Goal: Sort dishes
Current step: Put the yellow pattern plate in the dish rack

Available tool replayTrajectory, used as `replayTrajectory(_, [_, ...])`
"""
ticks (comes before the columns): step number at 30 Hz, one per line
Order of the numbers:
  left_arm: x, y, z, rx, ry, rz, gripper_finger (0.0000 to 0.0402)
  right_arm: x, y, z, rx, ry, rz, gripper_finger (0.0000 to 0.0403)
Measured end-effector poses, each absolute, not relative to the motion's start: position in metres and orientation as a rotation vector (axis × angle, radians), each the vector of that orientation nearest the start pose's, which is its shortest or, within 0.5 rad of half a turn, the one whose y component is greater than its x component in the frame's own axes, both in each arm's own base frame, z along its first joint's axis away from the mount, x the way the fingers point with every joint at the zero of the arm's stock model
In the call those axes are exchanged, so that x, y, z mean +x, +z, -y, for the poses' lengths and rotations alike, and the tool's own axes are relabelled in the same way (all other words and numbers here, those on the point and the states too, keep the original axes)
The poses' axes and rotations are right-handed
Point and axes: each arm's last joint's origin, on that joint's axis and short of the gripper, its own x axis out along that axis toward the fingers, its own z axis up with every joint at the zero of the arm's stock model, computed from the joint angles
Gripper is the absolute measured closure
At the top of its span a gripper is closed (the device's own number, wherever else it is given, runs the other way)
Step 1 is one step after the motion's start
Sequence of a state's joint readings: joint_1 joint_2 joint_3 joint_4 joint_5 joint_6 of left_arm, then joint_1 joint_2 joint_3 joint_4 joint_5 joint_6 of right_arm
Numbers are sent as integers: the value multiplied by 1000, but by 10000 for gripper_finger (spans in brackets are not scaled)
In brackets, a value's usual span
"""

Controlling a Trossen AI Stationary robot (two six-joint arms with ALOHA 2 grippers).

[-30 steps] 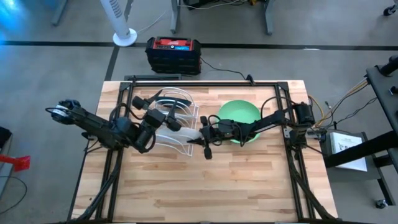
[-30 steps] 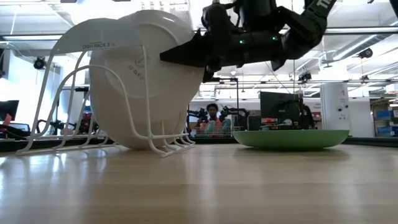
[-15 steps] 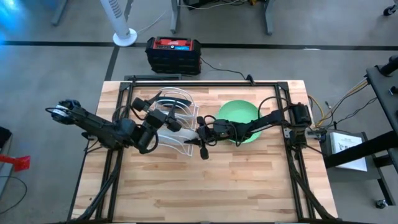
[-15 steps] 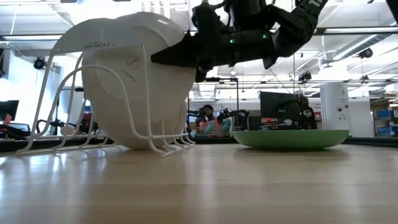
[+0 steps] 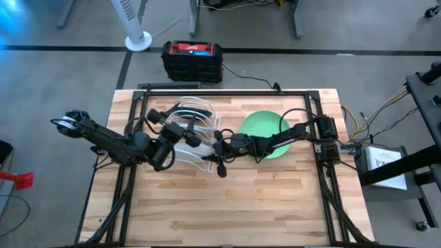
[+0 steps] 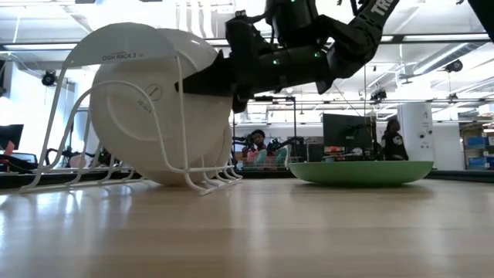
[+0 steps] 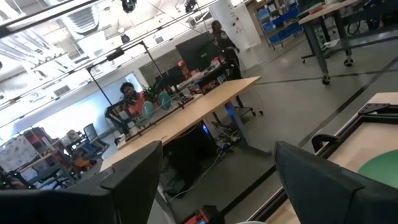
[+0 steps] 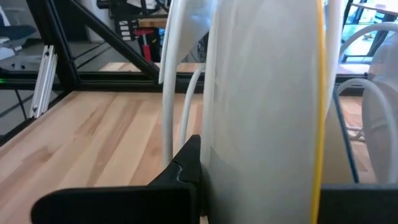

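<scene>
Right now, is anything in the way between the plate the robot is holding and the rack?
Nothing visible. The right gripper is shut on the plate with the yellow rim, already upright among the wires of the white dish rack. The light green plate lies apart on the table.

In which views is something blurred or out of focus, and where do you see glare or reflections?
Right wrist view: the plate held edge-on between the fingers fills the frame and looks soft. Low view: the table reflects ceiling light as pale streaks, and the green plate is crisp. High view: evenly lit, with a blue glare at the picture's upper-left corner.
</scene>
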State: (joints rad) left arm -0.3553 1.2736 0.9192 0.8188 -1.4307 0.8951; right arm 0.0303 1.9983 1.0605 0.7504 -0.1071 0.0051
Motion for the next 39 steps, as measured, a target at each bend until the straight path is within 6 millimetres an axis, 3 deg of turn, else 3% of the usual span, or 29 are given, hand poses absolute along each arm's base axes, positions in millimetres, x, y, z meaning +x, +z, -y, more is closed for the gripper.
replayTrajectory(39, [252, 357, 63, 431, 1080, -187, 106, 427, 168, -14, -28, 136, -188, 379])
